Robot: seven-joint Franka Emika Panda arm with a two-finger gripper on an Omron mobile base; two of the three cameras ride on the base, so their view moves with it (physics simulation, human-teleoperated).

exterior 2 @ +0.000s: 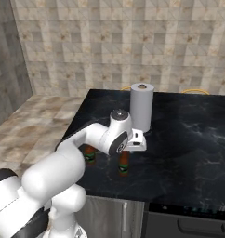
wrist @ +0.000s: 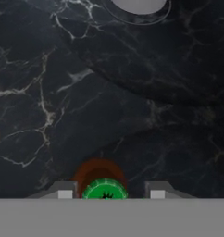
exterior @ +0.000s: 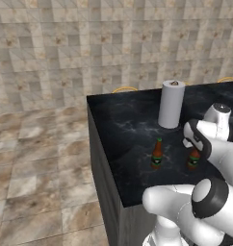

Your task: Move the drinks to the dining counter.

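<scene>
Standing over a tiled floor, the island counter carried everything on its black veined marble top. The white robot arm bent low across that top from the near edge. A white paper-towel roll stood upright on the counter, farther back than the 2 bottles. One brown bottle with a green cap stood upright and free on the marble, left of the arm's wrist. The second bottle stood upright just beside it, directly under the gripper. From the hand view its green cap sat between the 2 fingertips, with a visible gap on each side, so the claw was released and not squeezing it.
</scene>
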